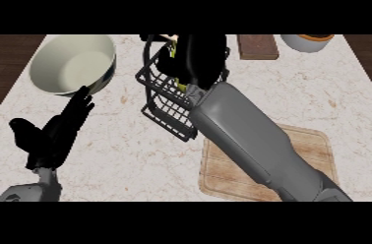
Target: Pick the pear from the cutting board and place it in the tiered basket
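My right forearm stretches from the lower right across the wooden cutting board to the black wire tiered basket. My right hand is down inside the basket's upper tier with its fingers curled. Only yellow-green slivers of the pear show at the hand's edge; the rest is hidden under the palm. The bare part of the board holds nothing. At the left, my left hand rests open with its fingers up, apart from everything.
A large cream bowl stands at the back left, close to the basket. A dark brown block and a white cup sit along the back edge. Marble counter lies between my left hand and the board.
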